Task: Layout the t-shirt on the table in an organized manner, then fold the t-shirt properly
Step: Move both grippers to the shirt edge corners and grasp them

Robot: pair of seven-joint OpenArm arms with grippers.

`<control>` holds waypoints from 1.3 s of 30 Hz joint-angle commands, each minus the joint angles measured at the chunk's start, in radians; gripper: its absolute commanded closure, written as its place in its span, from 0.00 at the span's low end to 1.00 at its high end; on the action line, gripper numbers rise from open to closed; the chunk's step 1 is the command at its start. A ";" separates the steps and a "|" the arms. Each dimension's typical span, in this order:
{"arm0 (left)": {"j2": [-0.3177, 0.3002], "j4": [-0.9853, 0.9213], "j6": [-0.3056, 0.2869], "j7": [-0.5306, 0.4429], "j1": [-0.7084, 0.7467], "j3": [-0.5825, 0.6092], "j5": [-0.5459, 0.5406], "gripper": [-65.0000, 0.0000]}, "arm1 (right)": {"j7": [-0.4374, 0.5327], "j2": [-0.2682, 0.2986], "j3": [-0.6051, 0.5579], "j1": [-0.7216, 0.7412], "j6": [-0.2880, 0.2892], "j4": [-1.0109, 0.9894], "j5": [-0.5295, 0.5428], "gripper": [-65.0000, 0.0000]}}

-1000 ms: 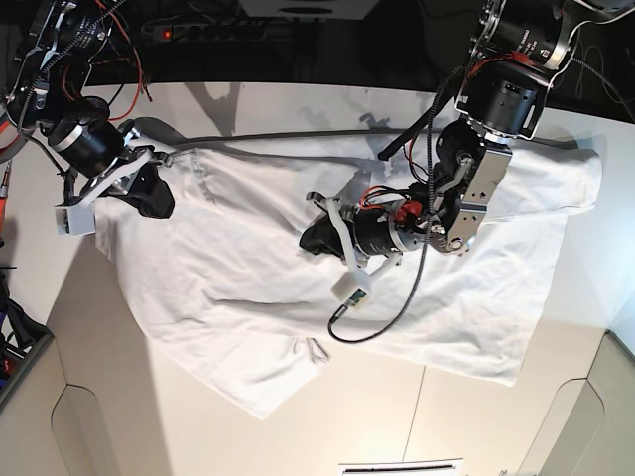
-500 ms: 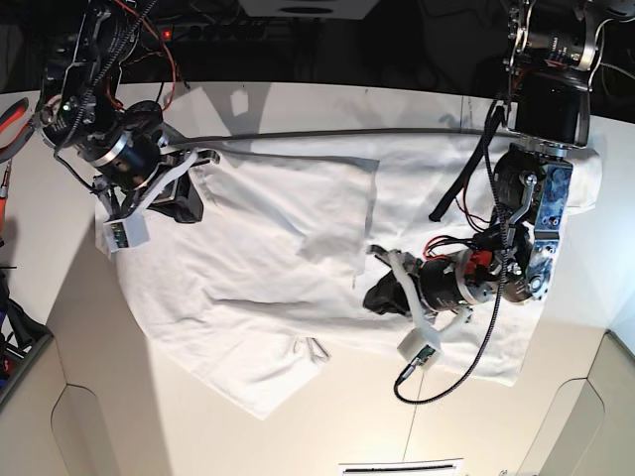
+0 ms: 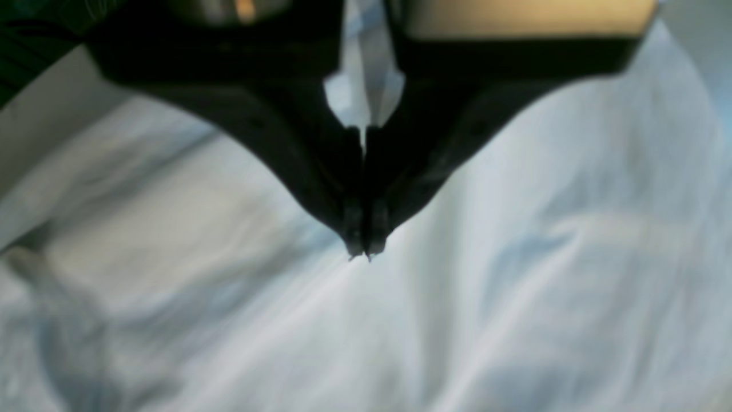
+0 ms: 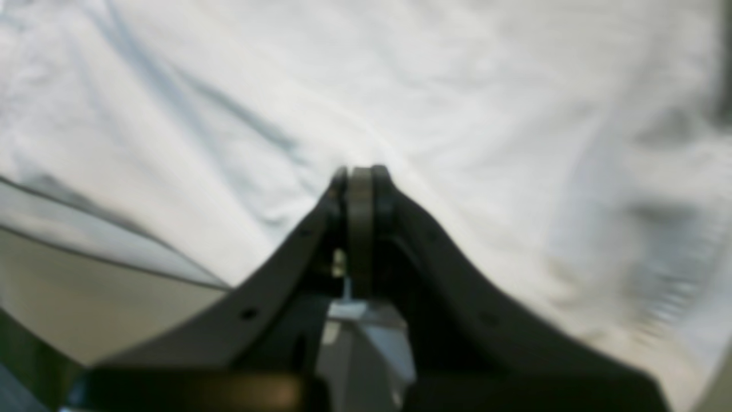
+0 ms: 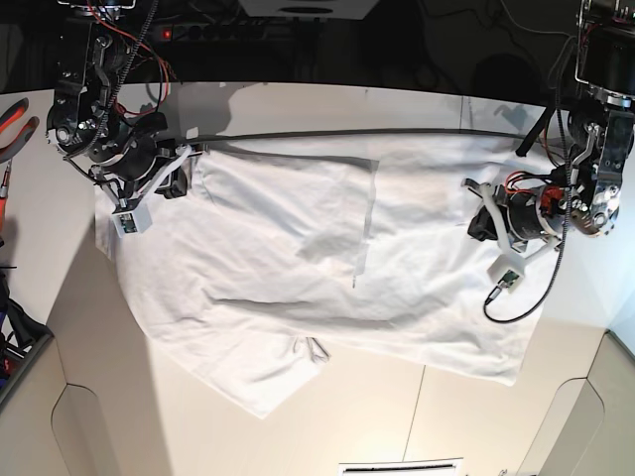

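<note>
The white t-shirt (image 5: 278, 268) lies spread and wrinkled across the table (image 5: 347, 416), with a folded-over flap near its middle and a sleeve at the lower left. My left gripper (image 5: 479, 226) hangs over the shirt's right part. In the left wrist view that gripper (image 3: 361, 252) is shut just above the cloth (image 3: 514, 286), nothing seen between its tips. My right gripper (image 5: 177, 186) is at the shirt's upper left corner. The right wrist view shows it (image 4: 360, 171) shut over the fabric (image 4: 457, 114), with bare table (image 4: 86, 297) beside it.
A thin dark line (image 5: 327, 134) runs along the shirt's far edge. Red-handled pliers (image 5: 15, 119) lie off the left edge. A power strip (image 5: 198, 30) sits behind the table. A white sheet (image 5: 402, 466) lies at the front edge.
My left gripper swept from the shirt's middle out to its right side, leaving a folded flap at the centre. My right gripper shifted a little along the upper left corner.
</note>
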 commanded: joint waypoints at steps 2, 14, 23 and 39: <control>-0.012 0.018 0.000 -0.033 0.026 -0.083 -0.010 1.00 | 0.019 0.012 0.001 0.010 0.003 0.014 0.013 1.00; -0.011 0.017 0.001 -0.060 0.173 -0.372 0.006 1.00 | 0.023 0.022 0.001 0.005 0.004 -0.058 -0.010 1.00; 0.078 -0.034 0.008 -0.095 0.224 -0.372 0.062 1.00 | 0.011 0.023 0.001 -0.036 0.004 -0.074 -0.013 1.00; 0.082 -0.040 0.007 -0.053 0.305 -0.373 0.001 1.00 | -0.026 0.094 0.023 -0.134 0.004 -0.066 0.048 1.00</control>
